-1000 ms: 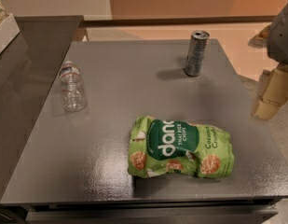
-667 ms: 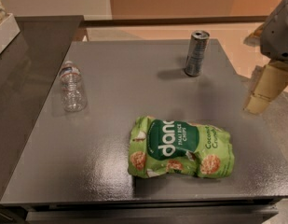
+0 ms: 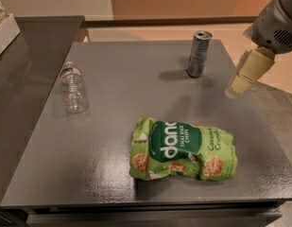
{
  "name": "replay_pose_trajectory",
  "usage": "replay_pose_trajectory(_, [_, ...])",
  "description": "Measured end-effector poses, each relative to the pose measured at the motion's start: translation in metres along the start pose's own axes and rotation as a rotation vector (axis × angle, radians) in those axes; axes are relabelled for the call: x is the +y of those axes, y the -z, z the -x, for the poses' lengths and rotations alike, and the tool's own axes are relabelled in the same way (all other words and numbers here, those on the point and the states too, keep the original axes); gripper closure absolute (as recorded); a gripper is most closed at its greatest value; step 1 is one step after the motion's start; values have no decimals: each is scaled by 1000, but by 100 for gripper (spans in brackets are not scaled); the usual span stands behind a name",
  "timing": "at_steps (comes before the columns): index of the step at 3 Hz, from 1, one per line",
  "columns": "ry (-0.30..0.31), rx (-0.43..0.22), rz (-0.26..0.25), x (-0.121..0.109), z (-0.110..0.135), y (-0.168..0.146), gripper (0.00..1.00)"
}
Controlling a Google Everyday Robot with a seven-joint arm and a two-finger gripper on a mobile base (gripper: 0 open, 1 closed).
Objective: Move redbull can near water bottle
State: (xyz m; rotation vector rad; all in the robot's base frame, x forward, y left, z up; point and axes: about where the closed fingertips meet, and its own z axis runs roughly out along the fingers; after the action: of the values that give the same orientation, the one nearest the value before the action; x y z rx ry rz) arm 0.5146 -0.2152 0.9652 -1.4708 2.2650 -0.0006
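Note:
The redbull can [image 3: 199, 54] stands upright at the far right of the grey table [image 3: 112, 141]; it is slim, silver and blue, with a shiny top. The water bottle [image 3: 73, 87] is clear and ribbed with a label band near its neck. It stands upright at the left of the table, far from the can. My gripper [image 3: 243, 77] hangs above the table's right edge, to the right of the can and a little nearer the camera, apart from it. It holds nothing that I can see.
A green bag of Thai rice chips [image 3: 183, 150] lies flat on the front middle of the table. A darker counter [image 3: 22, 60] adjoins on the left, with a white box [image 3: 4, 30] at its far end. The floor lies beyond the table's right edge.
My gripper has moved left from beyond the table's right edge to above that edge, closer to the can. The can, bottle and bag have not moved.

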Motion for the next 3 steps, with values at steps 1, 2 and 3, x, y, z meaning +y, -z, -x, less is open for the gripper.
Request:
replay_pose_trajectory(1, [-93,-80,-43,-34,9,-12,0])
replay_pose_trajectory(2, [-177,-163,-94,-67,19,-27,0])
replay_pose_trajectory(3, [-247,-229,-132,-93,29,-45,0])
